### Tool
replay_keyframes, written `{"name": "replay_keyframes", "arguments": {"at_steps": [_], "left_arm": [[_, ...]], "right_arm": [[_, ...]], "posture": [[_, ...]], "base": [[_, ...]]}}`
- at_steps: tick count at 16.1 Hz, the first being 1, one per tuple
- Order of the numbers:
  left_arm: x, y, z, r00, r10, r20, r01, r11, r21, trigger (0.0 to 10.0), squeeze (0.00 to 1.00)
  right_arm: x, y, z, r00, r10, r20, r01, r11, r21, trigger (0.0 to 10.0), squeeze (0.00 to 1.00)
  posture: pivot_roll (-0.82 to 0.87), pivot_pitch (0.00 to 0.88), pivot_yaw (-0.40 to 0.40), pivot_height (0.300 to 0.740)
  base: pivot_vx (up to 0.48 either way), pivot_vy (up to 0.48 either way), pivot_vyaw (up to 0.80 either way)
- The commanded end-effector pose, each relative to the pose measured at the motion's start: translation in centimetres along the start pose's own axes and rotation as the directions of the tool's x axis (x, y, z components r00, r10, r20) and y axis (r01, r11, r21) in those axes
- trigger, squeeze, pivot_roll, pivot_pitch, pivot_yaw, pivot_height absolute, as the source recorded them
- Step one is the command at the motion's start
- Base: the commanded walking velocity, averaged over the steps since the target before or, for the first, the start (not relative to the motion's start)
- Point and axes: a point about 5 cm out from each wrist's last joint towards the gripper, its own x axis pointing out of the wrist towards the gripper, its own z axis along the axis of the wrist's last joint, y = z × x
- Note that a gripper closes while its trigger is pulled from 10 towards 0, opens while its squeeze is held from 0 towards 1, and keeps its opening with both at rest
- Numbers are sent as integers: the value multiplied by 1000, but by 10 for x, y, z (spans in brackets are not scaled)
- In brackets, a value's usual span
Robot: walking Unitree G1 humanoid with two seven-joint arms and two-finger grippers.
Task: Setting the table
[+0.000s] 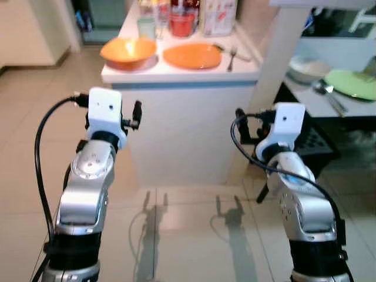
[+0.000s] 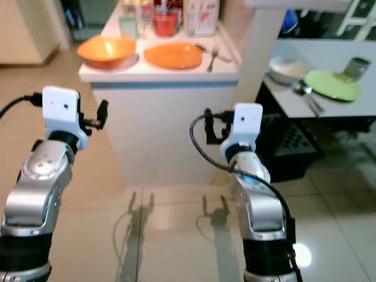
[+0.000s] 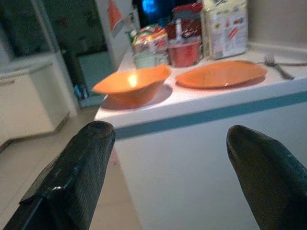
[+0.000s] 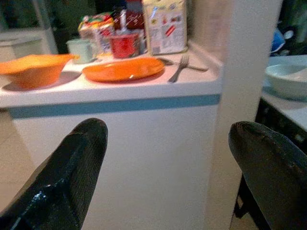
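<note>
Silver arms reach level toward the white table (image 1: 176, 73), left hand (image 3: 163, 177) and right hand (image 4: 165, 175) both spread wide, holding nothing; the orange bowl (image 1: 128, 51), orange plate (image 1: 192, 56) and fork (image 1: 231, 57) lie on it.

orange bowl (image 2: 106, 50) beside orange plate (image 2: 173, 56) | fork (image 2: 212, 57) right of plate | white counter (image 2: 161, 73) (arms raised before it)
</note>
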Motion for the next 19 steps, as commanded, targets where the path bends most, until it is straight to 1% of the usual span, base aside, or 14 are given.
{"name": "replay_keyframes", "arguments": {"at_steps": [1,2,6,8,12,16,19], "left_arm": [[2,-6,7,999,-31,24,30,1000,7,10000,0],[2,-6,8,999,-33,24,33,999,7,10000,0],[3,-6,9,999,-40,30,40,999,5,10000,0],[3,-6,9,999,-41,31,41,999,5,10000,0],[2,-5,8,999,-37,28,37,999,8,10000,0],[2,-4,7,999,-35,25,35,999,13,10000,0],[1,-5,6,999,-39,21,39,999,20,10000,0]], "right_arm": [[2,-6,6,999,-30,12,30,1000,5,10000,0],[2,-7,7,999,-31,14,31,1000,4,10000,0],[3,-5,9,999,-27,19,27,999,-38,10000,0],[4,-1,11,1000,-5,26,6,999,-45,10000,0],[4,9,15,996,80,30,-77,994,-71,10000,0],[4,11,14,995,93,28,-91,993,-81,10000,0],[3,11,14,995,96,30,-94,994,-63,10000,0]], "posture": [[18,0,-7,740],[18,0,-7,740],[18,0,-5,740],[18,0,-7,740],[17,0,-8,740],[17,0,-11,740],[15,0,-11,740]], "base": [[428,0,-531],[431,0,-531],[428,0,0],[428,0,0],[432,0,0],[431,0,800],[429,0,0]]}}
